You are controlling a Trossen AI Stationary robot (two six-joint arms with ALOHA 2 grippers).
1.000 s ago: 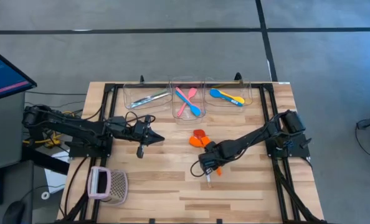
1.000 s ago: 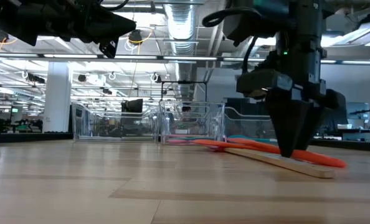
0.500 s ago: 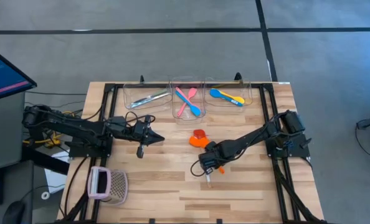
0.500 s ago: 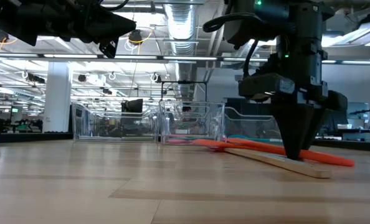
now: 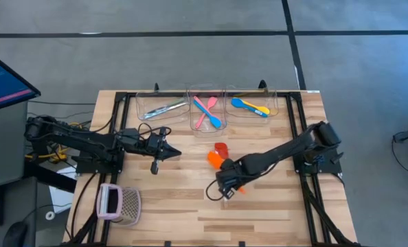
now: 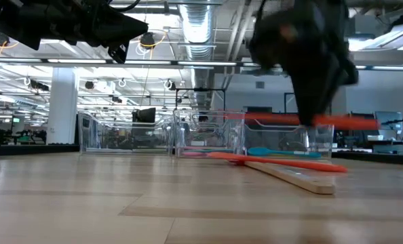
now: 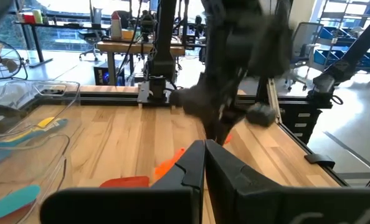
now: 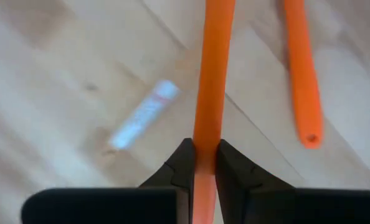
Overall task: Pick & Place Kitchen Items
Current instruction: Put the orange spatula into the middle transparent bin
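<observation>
wooden counter (image 5: 190, 199) — right gripper (image 8: 202, 163), fingers clenched on one orange spoon (image 6: 303, 119), has just lifted it clear; second orange spoon (image 6: 276, 161) and spatula (image 6: 290, 176) remain; left gripper (image 5: 168, 152) waits, clenched empty.

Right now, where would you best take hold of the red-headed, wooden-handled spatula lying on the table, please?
Grip the spatula's pale wooden handle near its free end, coming straight down from above with the jaws across its width. It lies flat on the wooden table, and an orange plastic spoon lies across it near the red head.
</observation>
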